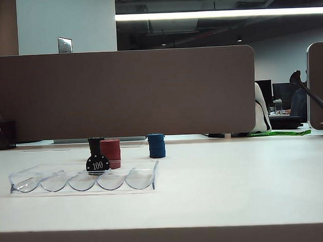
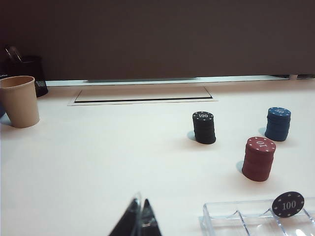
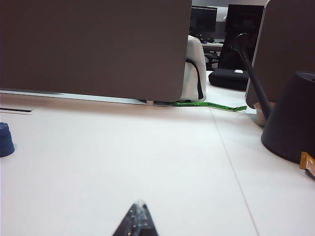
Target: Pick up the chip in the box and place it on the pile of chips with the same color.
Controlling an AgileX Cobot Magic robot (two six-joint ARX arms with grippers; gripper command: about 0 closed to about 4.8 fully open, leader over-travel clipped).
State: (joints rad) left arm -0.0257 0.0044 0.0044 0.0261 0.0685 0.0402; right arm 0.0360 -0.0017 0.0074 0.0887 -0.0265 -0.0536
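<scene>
I see the chip point(image 1: 98, 164) standing on edge in the box point(image 1: 84, 179), lower left of the exterior view, leaning in the fourth groove from the left, its "100" face toward that camera. The black pile point(image 2: 204, 127) sits just behind, partly hidden by the red pile point(image 1: 110, 153), with the blue pile point(image 1: 156, 145) to its right.

My worry: a chip on edge in a slick groove will likely roll or tip flat if I nudge it off-centre, and the light clear tray could slide. The red pile stands clear of the black one, but a careless approach could still topple it.

The left gripper point(image 2: 139, 219) shows at the lower edge of its wrist view, fingers pressed together, holding nothing, well short of the box. The right gripper point(image 3: 138, 221) looks closed and empty too, over bare table point(image 3: 147, 162).
</scene>
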